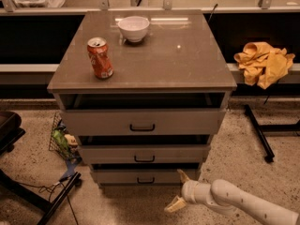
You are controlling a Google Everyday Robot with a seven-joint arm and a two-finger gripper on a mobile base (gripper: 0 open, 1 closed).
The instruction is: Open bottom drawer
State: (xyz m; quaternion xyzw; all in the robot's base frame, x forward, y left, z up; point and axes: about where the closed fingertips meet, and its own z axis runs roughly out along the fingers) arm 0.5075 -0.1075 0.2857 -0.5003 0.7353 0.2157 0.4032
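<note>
**Robot gripper low beside a cabinet's bottom drawer, fingers spread and empty**

A grey-beige cabinet with three drawers stands on a speckled floor. On its tabletop sit a red drink can and a white bowl. A crumpled yellow cloth lies on a ledge off to the right.

The bottom drawer is the lowest of the three, just above the floor. It has a flat front and a small black bar handle at its centre. A dark gap runs above the front, and whether the drawer is shut or out a little is hard to tell.

The white arm reaches in from the lower right. Its gripper hangs near the floor, to the right of the handle and slightly below it. The fingers are spread apart and hold nothing. One points up towards the drawer's right end, and I cannot tell whether it touches the front; the other points down and to the left.

The drawer looks rigid and fairly light, likely to slide straight out on runners. The flat front gives no purchase, so the slim bar is the place to take hold, gripped squarely across its middle. It is narrow and smooth and could slip from a loose hold, so a straight, level pull seems safest
</note>
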